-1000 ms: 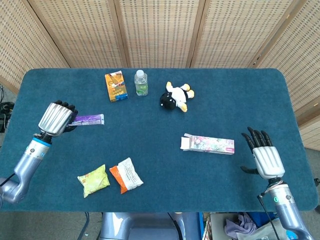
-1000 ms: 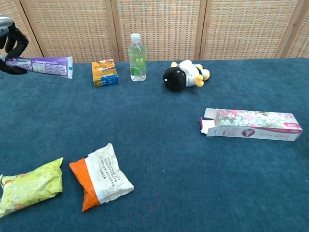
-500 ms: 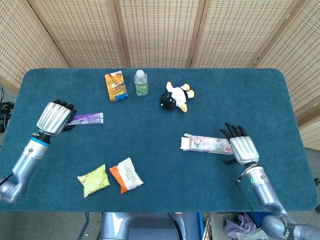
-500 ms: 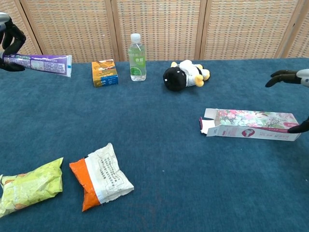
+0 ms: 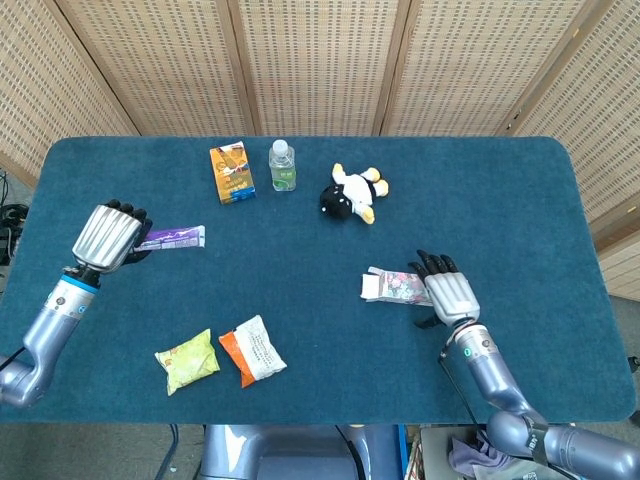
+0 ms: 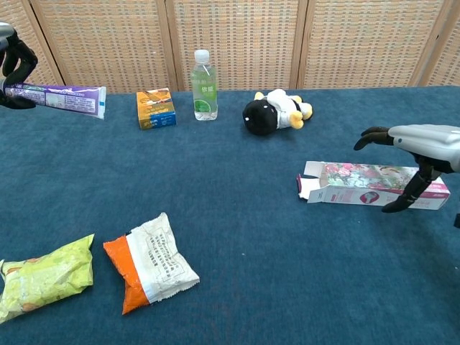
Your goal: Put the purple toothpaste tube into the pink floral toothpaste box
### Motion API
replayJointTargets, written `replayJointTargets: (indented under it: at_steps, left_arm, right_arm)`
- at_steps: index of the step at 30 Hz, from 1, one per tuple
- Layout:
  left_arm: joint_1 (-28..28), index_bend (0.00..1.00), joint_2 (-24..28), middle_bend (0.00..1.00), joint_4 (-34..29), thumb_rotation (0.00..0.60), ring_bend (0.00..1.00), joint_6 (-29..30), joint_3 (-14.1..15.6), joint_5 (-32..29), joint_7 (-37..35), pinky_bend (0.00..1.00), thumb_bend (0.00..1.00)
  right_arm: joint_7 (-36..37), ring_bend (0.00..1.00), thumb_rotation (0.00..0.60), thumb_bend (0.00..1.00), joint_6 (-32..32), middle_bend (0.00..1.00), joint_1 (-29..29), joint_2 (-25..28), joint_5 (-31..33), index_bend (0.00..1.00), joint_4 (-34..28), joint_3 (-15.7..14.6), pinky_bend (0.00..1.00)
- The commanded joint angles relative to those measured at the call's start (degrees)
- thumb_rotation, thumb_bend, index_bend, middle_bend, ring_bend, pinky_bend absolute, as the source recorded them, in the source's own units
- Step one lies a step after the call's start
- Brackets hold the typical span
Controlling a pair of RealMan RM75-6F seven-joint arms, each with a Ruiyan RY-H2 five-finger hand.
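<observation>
My left hand [image 5: 108,236] grips the purple toothpaste tube [image 5: 177,237] by one end at the table's left side, and the tube sticks out level to the right. In the chest view the left hand [image 6: 13,61] and the purple toothpaste tube [image 6: 61,98] show at the top left, lifted off the cloth. The pink floral toothpaste box [image 6: 359,185] lies flat at the right with its open flap end facing left. My right hand [image 6: 417,154] hovers open over the box's right part, fingers spread above and thumb in front. In the head view the right hand [image 5: 450,295] covers much of the box [image 5: 392,286].
On the blue table [image 5: 470,190], an orange carton [image 5: 231,172], a water bottle [image 5: 283,165] and a black-and-white plush toy [image 5: 351,193] stand along the far side. A green snack bag [image 5: 187,360] and an orange-and-white snack bag [image 5: 252,350] lie near the front left.
My right hand has swept in from the table's right edge to a spot over the box. The left hand and the tube have barely shifted.
</observation>
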Motion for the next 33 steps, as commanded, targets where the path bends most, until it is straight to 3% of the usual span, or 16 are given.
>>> replayJointTargets:
  at_steps: [1, 9, 15, 18, 21, 23, 33]
  left_arm:
    - [0.1, 0.81, 0.0, 0.68, 0.3, 0.600, 0.59, 0.0, 0.1, 0.1, 0.1, 0.55, 0.23]
    - [0.6, 0.81, 0.0, 0.68, 1.4, 0.600, 0.59, 0.1, 0.3, 0.2, -0.6, 0.55, 0.23]
    - [0.8, 0.81, -0.2, 0.68, 2.0, 0.600, 0.59, 0.1, 0.4, 0.2, -1.0, 0.55, 0.23]
    - [0.8, 0.81, -0.3, 0.68, 2.2, 0.600, 0.59, 0.1, 0.4, 0.4, -1.2, 0.55, 0.23]
    - [0.8, 0.81, -0.4, 0.68, 2.3, 0.600, 0.59, 0.1, 0.5, 0.5, -1.3, 0.55, 0.23]
    - [0.9, 0.81, -0.5, 0.68, 2.1, 0.600, 0.59, 0.2, 0.5, 0.6, -1.6, 0.55, 0.23]
    - [0.7, 0.81, 0.2, 0.68, -0.2, 0.600, 0.59, 0.8, 0.0, 1.0, -2.1, 0.55, 0.23]
  right_arm:
    - [0.9, 0.00, 0.600, 0.00, -0.9, 0.00, 0.9, -1.2, 1.2, 0.13, 1.8, 0.2, 0.00]
    - [2.6, 0.00, 0.600, 0.00, -2.8, 0.00, 2.3, -2.9, 2.4, 0.14, 6.9, 0.0, 0.00]
    - [3.9, 0.00, 0.600, 0.00, -3.2, 0.06, 2.9, -3.5, 3.0, 0.23, 9.3, 0.1, 0.00]
    - [4.9, 0.05, 0.600, 0.00, -2.1, 0.19, 2.5, -3.8, 2.3, 0.34, 10.5, -0.1, 0.09]
    - [6.0, 0.22, 0.600, 0.00, -1.0, 0.36, 2.0, -4.1, 1.6, 0.47, 11.4, -0.3, 0.29]
    - [7.2, 0.31, 0.600, 0.00, -0.1, 0.43, 1.4, -4.4, 0.8, 0.53, 11.8, -0.4, 0.37]
    - [11.6, 0.35, 0.600, 0.00, 1.3, 0.48, -0.2, -4.2, -2.1, 0.57, 12.0, -1.4, 0.39]
